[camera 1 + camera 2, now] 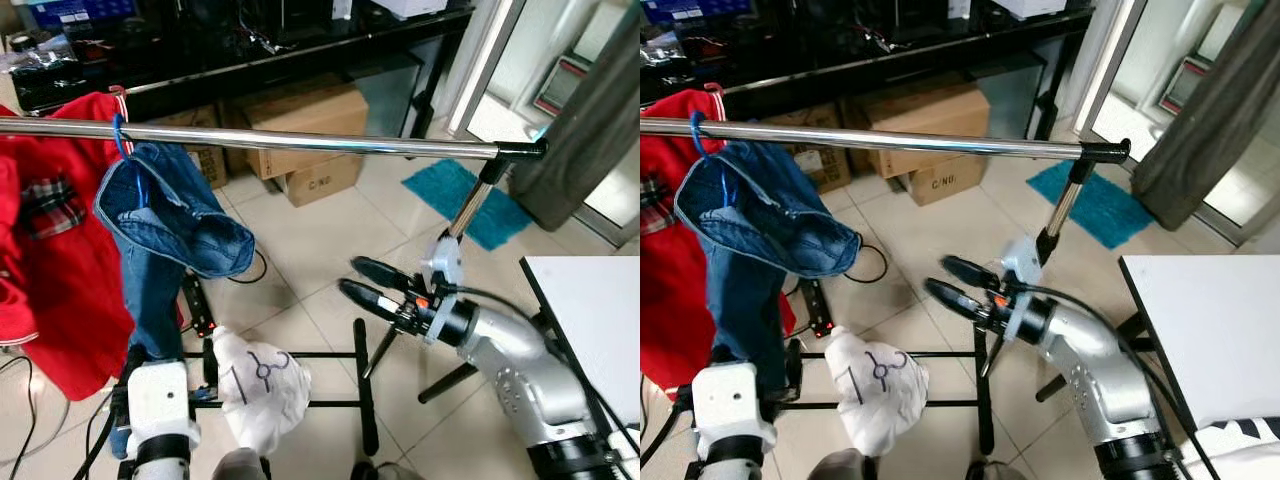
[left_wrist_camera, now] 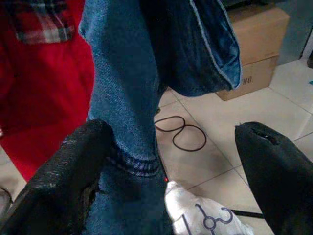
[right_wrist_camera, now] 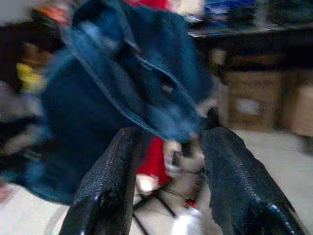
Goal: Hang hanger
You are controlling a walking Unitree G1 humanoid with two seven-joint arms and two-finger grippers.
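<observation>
Jeans point(image 1: 165, 215) on blue hanger point(image 1: 122, 140) hang off rail point(image 1: 300, 141); red garment point(image 1: 60, 290) beside; right gripper point(image 1: 365, 282) fingers apart, empty; left gripper point(image 2: 171, 171) apart.

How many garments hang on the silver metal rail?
2: blue denim jeans on a blue hanger near the rail's left end, and a red garment further left, partly cut off; more may hang beyond the frame.
</observation>
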